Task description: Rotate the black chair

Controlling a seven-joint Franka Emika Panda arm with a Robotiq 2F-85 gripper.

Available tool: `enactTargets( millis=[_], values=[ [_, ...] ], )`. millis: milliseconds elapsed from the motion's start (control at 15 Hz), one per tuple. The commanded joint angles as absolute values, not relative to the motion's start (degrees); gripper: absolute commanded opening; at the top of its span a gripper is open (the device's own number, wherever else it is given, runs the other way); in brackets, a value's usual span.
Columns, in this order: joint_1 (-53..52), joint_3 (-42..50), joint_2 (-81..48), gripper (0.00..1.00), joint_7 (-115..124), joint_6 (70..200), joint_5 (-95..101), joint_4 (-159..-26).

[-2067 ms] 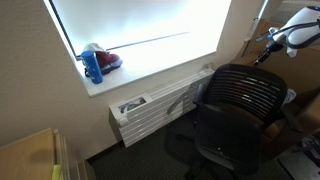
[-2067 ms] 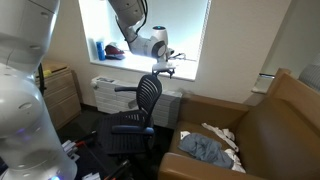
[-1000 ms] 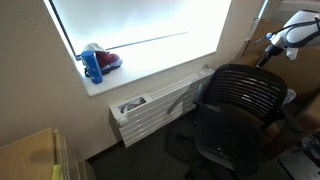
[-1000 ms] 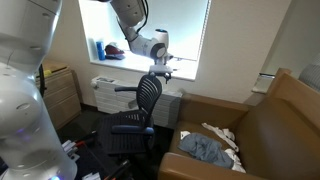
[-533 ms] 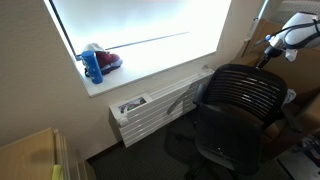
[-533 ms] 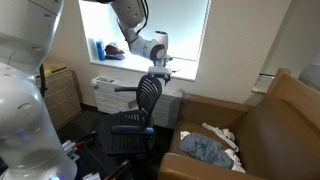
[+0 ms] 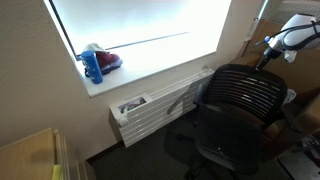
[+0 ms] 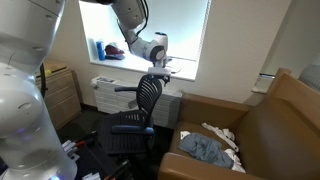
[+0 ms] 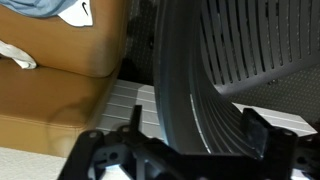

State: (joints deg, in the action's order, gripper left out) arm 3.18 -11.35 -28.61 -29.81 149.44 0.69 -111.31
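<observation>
Wrist cam, left to right: a tan couch (image 9: 50, 60) sat off to the gripper's left. The black chair (image 9: 245, 50) was dead ahead, with its curved backrest rim running between the fingers and the mesh spreading to the right. The gripper (image 9: 190, 130) had its fingers spread apart, one on each side of that rim. I couldn't tell if either one touched it.

My read: this was the lining-up step, and the turn hadn't started. The next move probably needed a pinch on the rim or a sideways shove so the seat swivels.

In an exterior view the arm (image 8: 130, 20) reached down from above, and the wrist sat at the top of the backrest.
</observation>
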Motion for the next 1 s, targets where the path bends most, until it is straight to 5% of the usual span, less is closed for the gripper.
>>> enactTargets(
  millis=[0,733,933],
  values=[
    [3.36,-11.65,-28.65,0.8,-30.16,149.44,0.58,-111.2],
    [3.9,-11.74,-28.38,0.03,-30.68,152.19,0.92,-111.62],
    [4.09,-11.96,-28.45,0.06,-32.55,152.04,0.94,-111.61]
  ],
)
